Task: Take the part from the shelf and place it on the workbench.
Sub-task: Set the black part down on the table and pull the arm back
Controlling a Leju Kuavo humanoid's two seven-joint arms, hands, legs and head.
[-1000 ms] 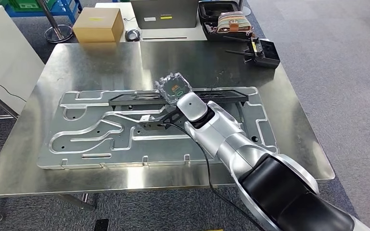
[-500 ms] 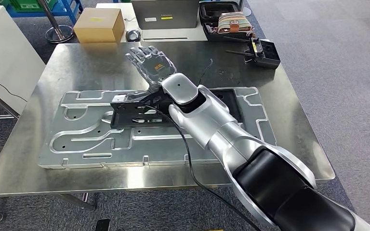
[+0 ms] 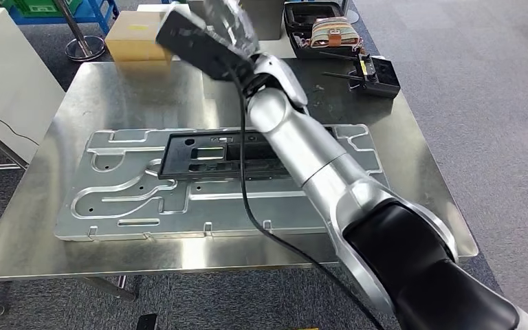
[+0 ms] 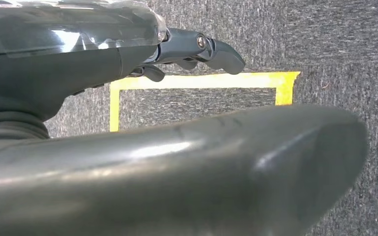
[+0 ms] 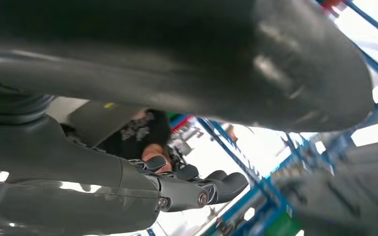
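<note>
Lifting right hand (image 3: pixel 230 24) higher, part (image 3: pixel 234 157) left on workbench (image 3: pixel 110 96)

right robot hand (image 5: pixel 187 189) fingers apart, empty | blue shelf frame (image 5: pixel 236 162) behind | person (image 5: pixel 145 132) beyond

Behind the table — a cardboard box (image 3: pixel 139 36), a mouse (image 3: pixel 190 49), an open case (image 3: pixel 320 27); a black remote (image 3: pixel 378 73) sits on the table's far corner.

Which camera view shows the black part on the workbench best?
The head view: the black part lies flat on the metal plate, partly behind the right arm. The wrist views show floor and shelving, not the part.
</note>
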